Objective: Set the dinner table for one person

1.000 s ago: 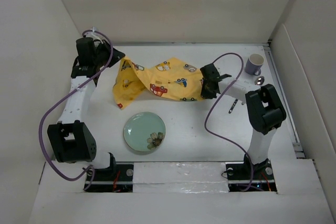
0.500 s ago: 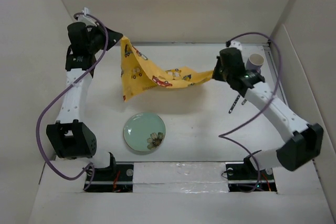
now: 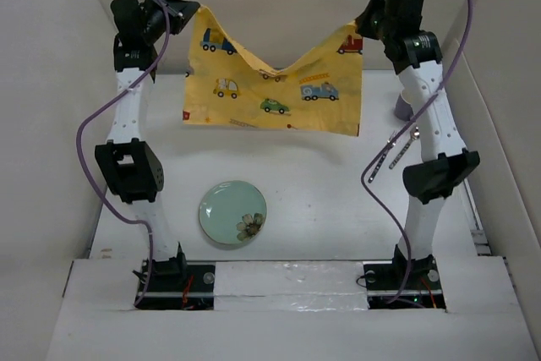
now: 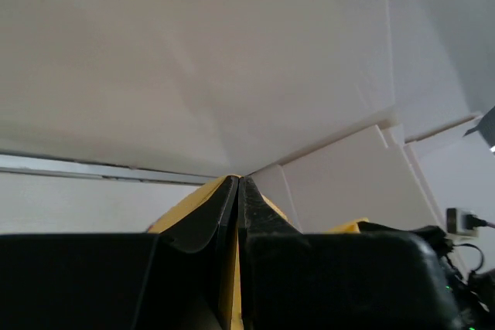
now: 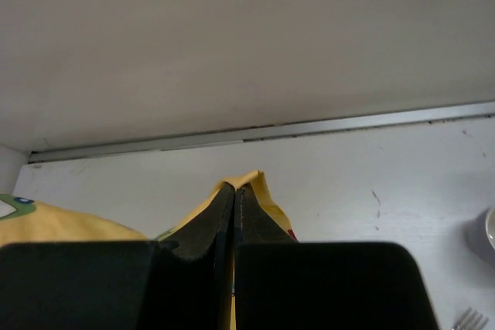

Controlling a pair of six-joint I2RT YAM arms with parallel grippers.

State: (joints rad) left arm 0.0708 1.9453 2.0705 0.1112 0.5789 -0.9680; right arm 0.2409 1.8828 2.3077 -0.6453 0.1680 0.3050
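Since each arm has pinched one top corner, the yellow car-print cloth (image 3: 270,82) hangs spread out like a banner between the left gripper (image 3: 189,13) and the right gripper (image 3: 362,24). Both wrist cams show the fingers pressed together with yellow fabric poking out of the tips (left gripper (image 4: 236,180), right gripper (image 5: 233,188)), so both are clamped on it. My guess is it's held high and wide so it opens up flat before going down as a placemat. The top edge sags in a V midway between the grippers, and the bottom edge hangs free well below them, clear of the dinner table (image 3: 321,209), which lies under everything. The plate (image 3: 232,211) sits below and on the near side of the left gripper, so the bare patch straight under the cloth looks like the landing room. Below the right gripper, watch the mug (image 3: 402,109) and the fork (image 5: 469,320). The back wall is close behind both grippers.
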